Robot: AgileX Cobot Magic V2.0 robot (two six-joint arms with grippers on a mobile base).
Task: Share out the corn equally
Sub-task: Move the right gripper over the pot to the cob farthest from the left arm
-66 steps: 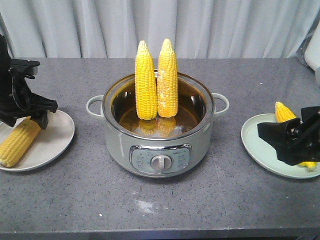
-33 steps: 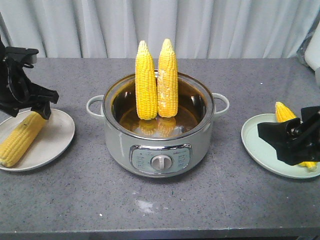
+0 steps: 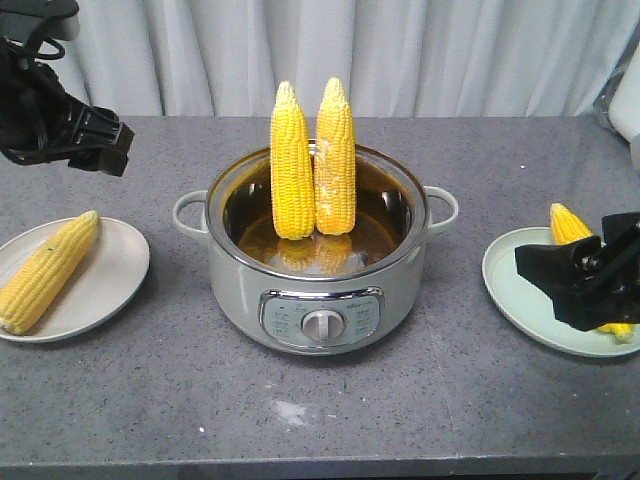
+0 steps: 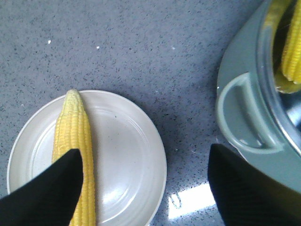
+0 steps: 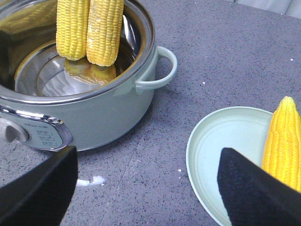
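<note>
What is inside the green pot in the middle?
Inside the pot, two corn cobs stand upright side by side: the left cob and the right cob, which has whitish patches. The shiny pot floor behind them is hidden.

a staged kitchen-style lab bench is suggested: a grey speckled countertop is backed by a drawn pale curtain, and corn is stood in an electric cooker.

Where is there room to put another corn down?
The cream plate is bare right of its cob. The green plate is bare left of its cob, though the right hand hovers there. The cooker is crowded with two cobs.
</note>
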